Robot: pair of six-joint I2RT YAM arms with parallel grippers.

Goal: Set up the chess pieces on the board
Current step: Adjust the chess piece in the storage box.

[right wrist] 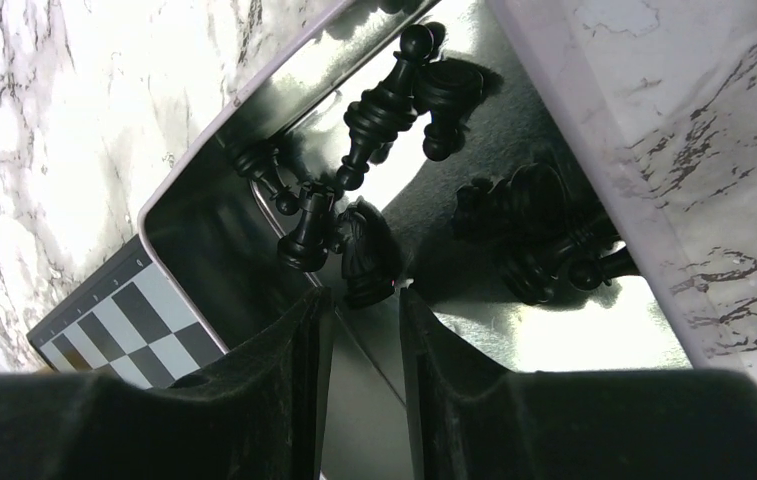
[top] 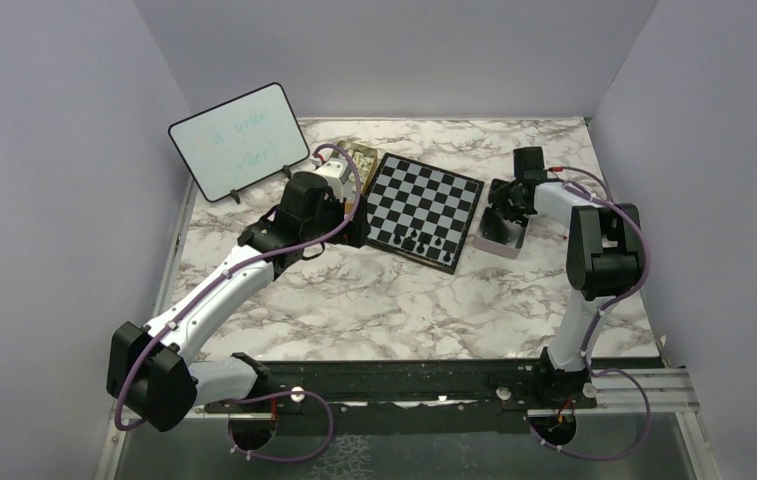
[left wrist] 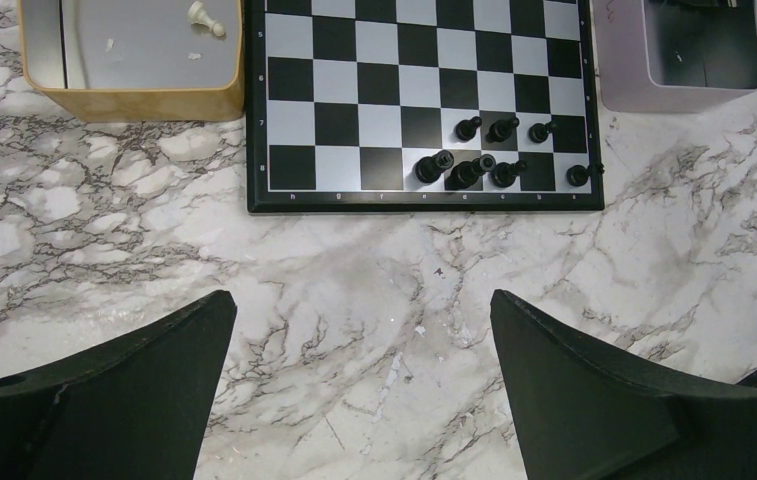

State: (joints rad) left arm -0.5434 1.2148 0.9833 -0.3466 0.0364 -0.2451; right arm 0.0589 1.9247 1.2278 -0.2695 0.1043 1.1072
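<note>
The board (top: 424,200) lies at the back centre, with several black chess pieces (left wrist: 474,165) standing on its two near rows at the right. More black chess pieces (right wrist: 379,110) lie loose in a silver tin (top: 502,240) beside the board's right edge. My right gripper (right wrist: 362,295) reaches down into that tin, its jaws open a narrow way. A black knight (right wrist: 364,250) lies right at its fingertips, with a sliver of gap beside it. My left gripper (left wrist: 364,300) hangs wide open over bare marble just in front of the board, holding nothing.
A gold tin (left wrist: 134,100) left of the board holds a cream-white pawn (left wrist: 206,18). A white dry-erase board (top: 239,140) stands propped at the back left. Grey walls close in the marble table (top: 404,300) on three sides.
</note>
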